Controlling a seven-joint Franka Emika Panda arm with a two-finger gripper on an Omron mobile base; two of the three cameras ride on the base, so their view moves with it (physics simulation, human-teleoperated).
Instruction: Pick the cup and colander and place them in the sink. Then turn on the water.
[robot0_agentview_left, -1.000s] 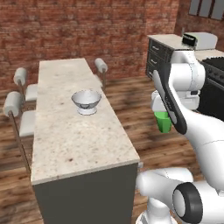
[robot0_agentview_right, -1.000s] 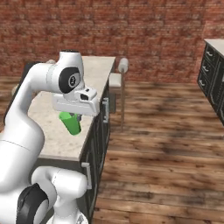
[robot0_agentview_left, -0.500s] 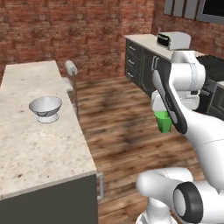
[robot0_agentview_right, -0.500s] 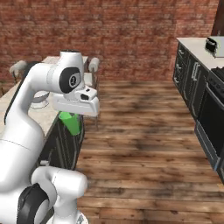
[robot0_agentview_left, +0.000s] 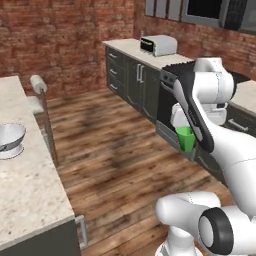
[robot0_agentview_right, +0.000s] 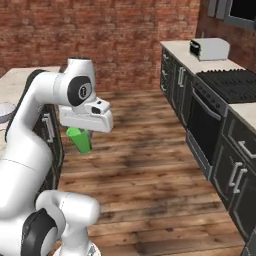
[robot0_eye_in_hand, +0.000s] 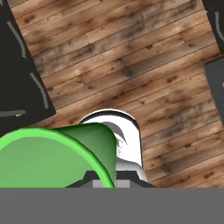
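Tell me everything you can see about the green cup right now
The cup is a small plain bright-green tumbler with no handle, tapering toward its base, looking like smooth plastic. It hangs tilted in the air under the robot's hand, held by the shut end effector, well above the wooden floor between the island and the cabinets. The hand view looks down on its open rim; whether anything is inside cannot be told.

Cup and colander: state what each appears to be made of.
The cup looks like plastic: uniform bright green, opaque, smooth, with a soft sheen. The colander looks like metal, perhaps brushed steel: pale grey with a bright shaded gradient inside the bowl. Both are rendered, so these are guesses.
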